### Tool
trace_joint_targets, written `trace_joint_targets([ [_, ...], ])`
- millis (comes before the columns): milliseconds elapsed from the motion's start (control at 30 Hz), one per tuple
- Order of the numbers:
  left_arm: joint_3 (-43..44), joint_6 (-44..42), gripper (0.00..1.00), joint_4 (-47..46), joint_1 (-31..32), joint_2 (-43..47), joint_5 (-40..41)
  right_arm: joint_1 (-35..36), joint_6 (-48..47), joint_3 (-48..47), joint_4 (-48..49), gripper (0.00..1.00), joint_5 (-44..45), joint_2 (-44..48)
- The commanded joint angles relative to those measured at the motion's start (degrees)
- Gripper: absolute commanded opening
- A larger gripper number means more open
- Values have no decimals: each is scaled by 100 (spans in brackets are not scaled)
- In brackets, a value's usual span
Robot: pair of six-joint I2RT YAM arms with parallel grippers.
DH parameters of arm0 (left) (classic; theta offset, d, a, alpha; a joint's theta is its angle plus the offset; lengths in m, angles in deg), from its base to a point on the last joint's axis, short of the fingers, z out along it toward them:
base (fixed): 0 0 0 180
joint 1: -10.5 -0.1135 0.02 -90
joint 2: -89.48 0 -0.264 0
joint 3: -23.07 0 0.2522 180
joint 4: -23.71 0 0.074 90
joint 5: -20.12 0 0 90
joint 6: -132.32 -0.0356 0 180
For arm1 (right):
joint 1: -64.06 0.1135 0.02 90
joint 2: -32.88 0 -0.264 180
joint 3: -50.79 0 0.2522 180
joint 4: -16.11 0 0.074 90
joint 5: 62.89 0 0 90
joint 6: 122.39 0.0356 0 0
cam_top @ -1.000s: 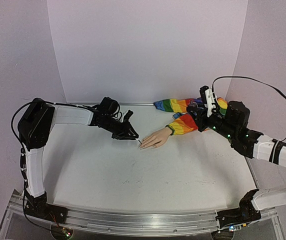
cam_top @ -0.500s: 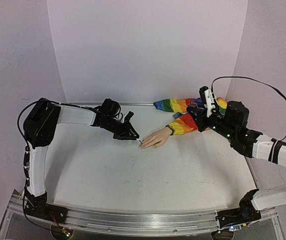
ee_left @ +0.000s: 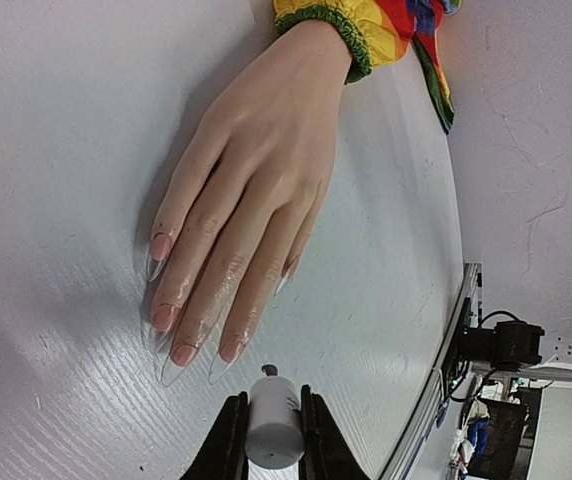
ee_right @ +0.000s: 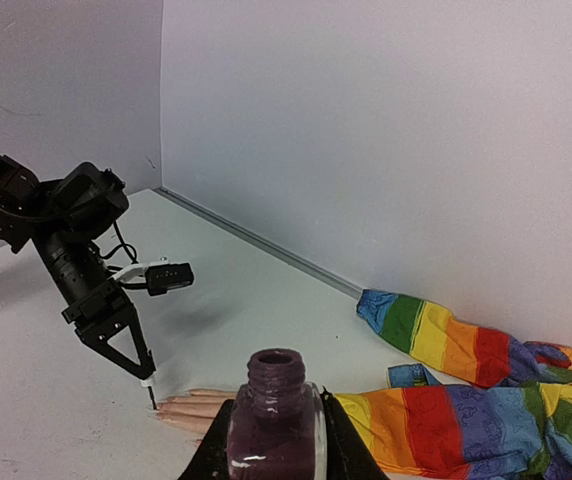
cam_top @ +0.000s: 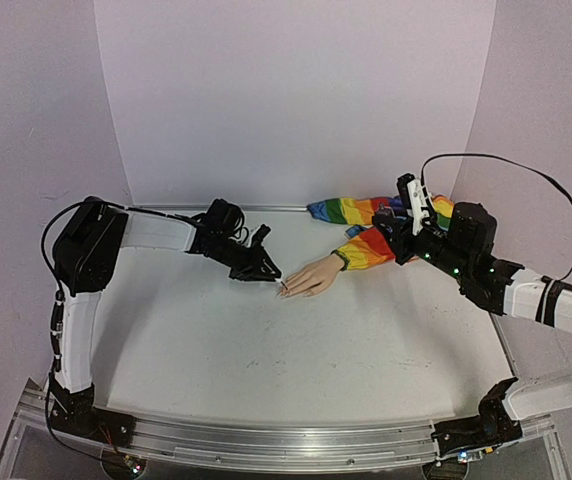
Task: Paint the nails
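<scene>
**Top view.** The left gripper (cam_top: 262, 270) reaches across the white table (cam_top: 266, 370) to the fingertips of the mannequin hand (cam_top: 313, 276). The hand lies flat with its fingers pointing left. Its rainbow sleeve (cam_top: 366, 247) runs back and right, up to the right gripper (cam_top: 398, 235) (neither gripper's jaws can be read from here).

**Left wrist view.** The left gripper's jaws are clamped on the white brush cap (ee_left: 273, 432). Just beyond the cap lie the nails (ee_left: 179, 361), which are long, clear and pointed, pinkish at the base, and rest on the table. Their tips are directed toward the cap (the dark bristle tip shows just beyond it).

**Right wrist view.** The right gripper's jaws are closed on an upright, uncapped purple polish bottle (ee_right: 275, 415). Beyond the bottle, the left gripper points a thin dark brush tip down at the ends of the mannequin hand's fingers. Whether the tip touches a nail cannot be told.
</scene>
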Motion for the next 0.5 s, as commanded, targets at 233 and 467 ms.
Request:
trace_joint_targets([
  [233, 362, -39, 0, -200, -25, -149, -149, -71, 2, -72, 432, 0, -136, -1],
  [467, 379, -55, 0, -199, -25, -207, -125, -94, 12, -45, 442, 0, -165, 17],
])
